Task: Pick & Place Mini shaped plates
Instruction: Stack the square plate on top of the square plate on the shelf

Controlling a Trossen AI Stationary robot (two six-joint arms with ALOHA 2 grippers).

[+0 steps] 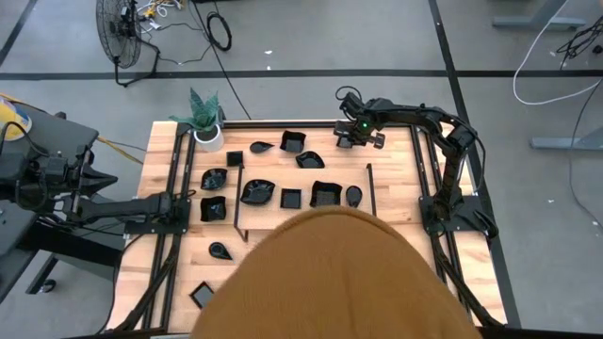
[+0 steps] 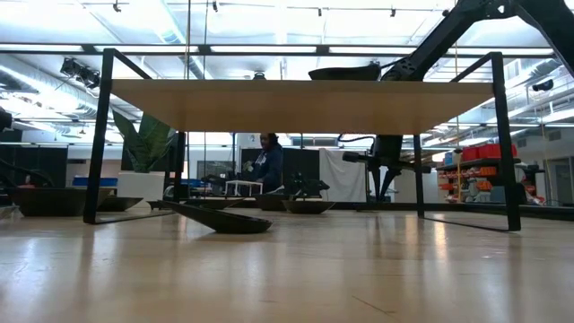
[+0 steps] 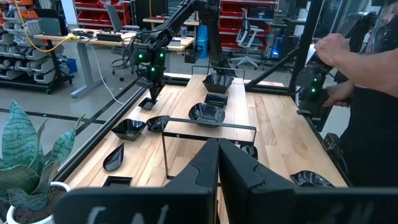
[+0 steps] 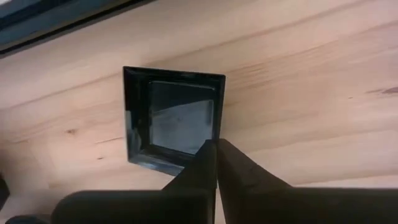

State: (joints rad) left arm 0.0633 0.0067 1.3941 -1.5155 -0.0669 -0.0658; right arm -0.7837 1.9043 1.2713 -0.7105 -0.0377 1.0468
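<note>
I am seeing no readable writing anywhere on the gear or the dishes. The bench (image 1: 396, 202) is showing pale wood planks with black rails down both sides, standing on a grey floor crossed by dark lines and loose cables, with a fan (image 1: 118, 28) off at the far left. A thin black wire frame (image 1: 239, 202) is standing over the middle of the bench, and a person's head (image 1: 330, 278) in a tan hood is filling the near edge of the high view. Through the left wrist camera I am looking at red shelving and office chairs beyond the bench, and a person's hand (image 3: 333, 48) is reaching in at the bench's side. A white pot (image 1: 208, 137) with a green plant is sitting at the far left corner. The plates (image 1: 283, 193) are lying scattered across the bench, empty: squares, teardrops and wavy leaves, mostly in the middle, with two more near the left front. My right gripper (image 4: 216, 148) is hanging over the far right of the bench with its fingers pressed together and holding a square plate by its rim, just over the wood. My left gripper (image 3: 217, 163) is waiting by the left edge, fingers together and holding nothing.
</note>
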